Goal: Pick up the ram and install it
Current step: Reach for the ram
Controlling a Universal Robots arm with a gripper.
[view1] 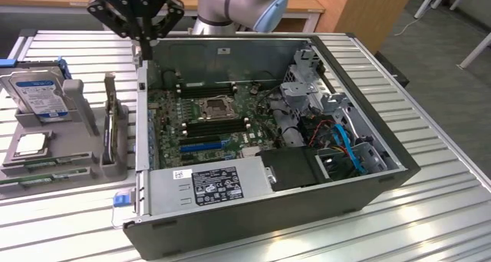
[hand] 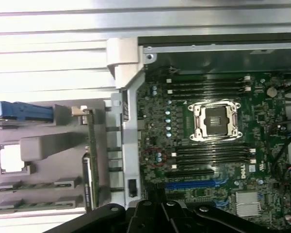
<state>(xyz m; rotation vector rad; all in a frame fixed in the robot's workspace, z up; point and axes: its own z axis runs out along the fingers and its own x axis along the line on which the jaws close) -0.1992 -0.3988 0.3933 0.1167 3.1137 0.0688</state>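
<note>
The ribbed metal table (view1: pixel 429 216) carries an open PC case (view1: pixel 307 216) with its side off. Inside lies the green board (view1: pixel 165 130), with an empty CPU socket (hand: pixel 216 119) and rows of long black slots (hand: pixel 211 150) on both sides of it. Just beside the case, on the exterior view's left, sits a grey holder (view1: pixel 77 101) with a drive (view1: pixel 38 95) standing in it.

The claw (view1: pixel 144 50) hangs above the far corner of the case wall nearest the holder. Its fingers are pinched together to a point and carry nothing.

The ram (hand: pixel 92 138) stands on its long edge in a groove of the holder, at the front in the exterior view. A second stick looks to be parallel to it, in the next groove.

By its look the ram is light, stiff and very thin. It is easy to lift, but likely to twist or slip if gripped off-centre. It is probably fragile too, as the chips and the contact edge should not be squeezed or scraped. The best hold seems to be a pinch across its thickness, near the middle of the upper long edge. That would keep the contact edge free and the stick square to a slot.
</note>
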